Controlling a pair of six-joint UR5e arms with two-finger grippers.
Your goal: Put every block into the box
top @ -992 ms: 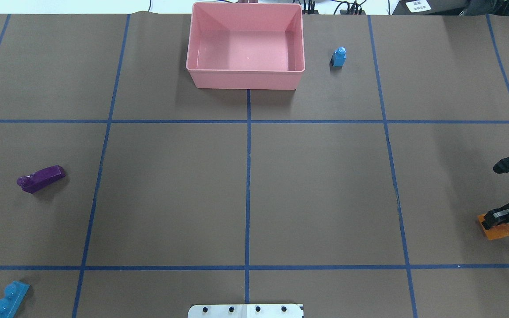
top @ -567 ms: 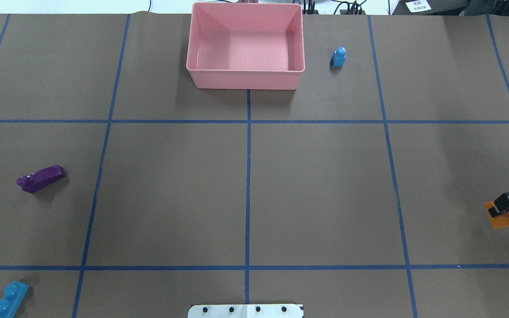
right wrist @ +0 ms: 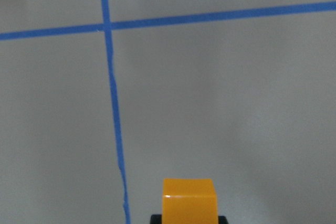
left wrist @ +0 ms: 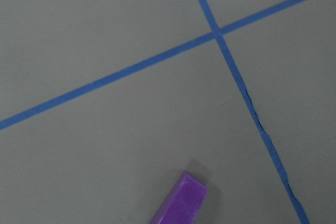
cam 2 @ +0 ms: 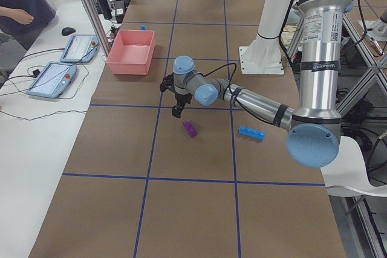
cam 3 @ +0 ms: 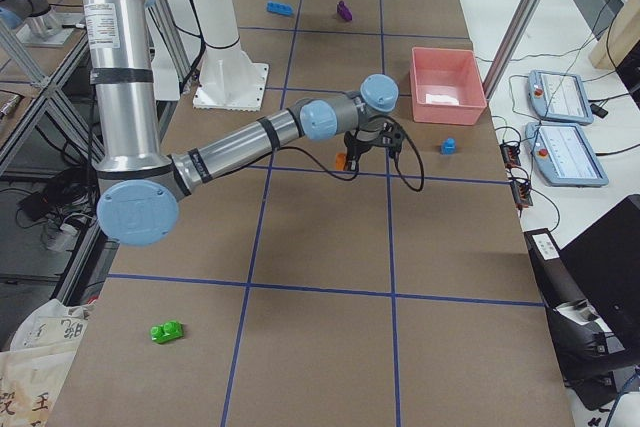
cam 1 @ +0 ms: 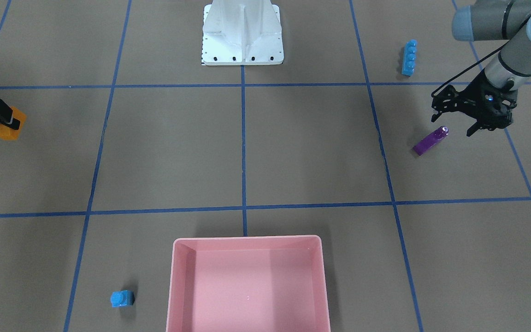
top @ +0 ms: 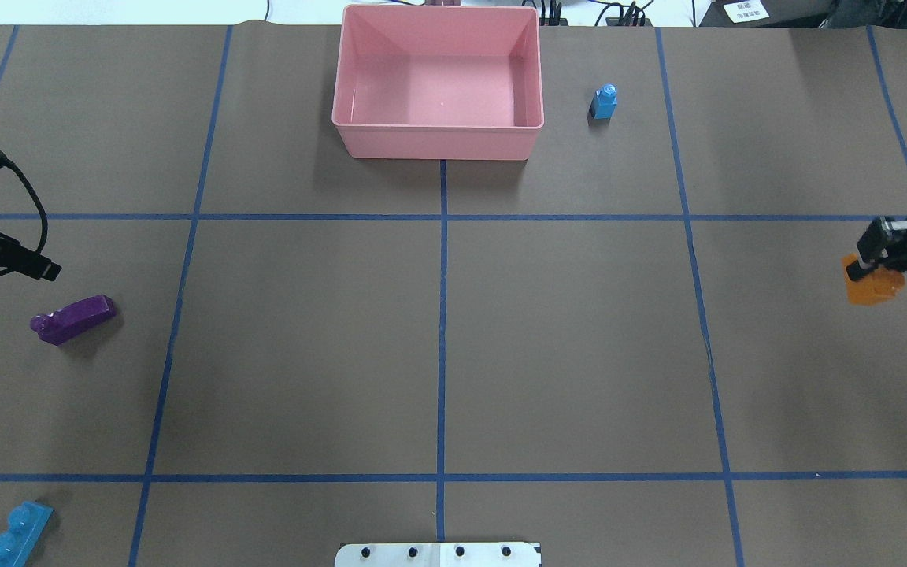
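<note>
The pink box stands empty at the far middle of the table. My right gripper is shut on the orange block and holds it above the table at the right edge. The left gripper hovers open just beyond the purple block, which lies flat on the table. A small light blue block stands to the right of the box. The long light blue block lies at the near left corner. A green block shows only in the side views, far out on the right end.
The white robot base sits at the near middle edge. Blue tape lines divide the brown table into squares. Two teach pendants and a person's arm are on the white bench beyond the box.
The right gripper has carried the orange block away from the robot, toward the far side. The left gripper has come into view from the left, near the purple block.
</note>
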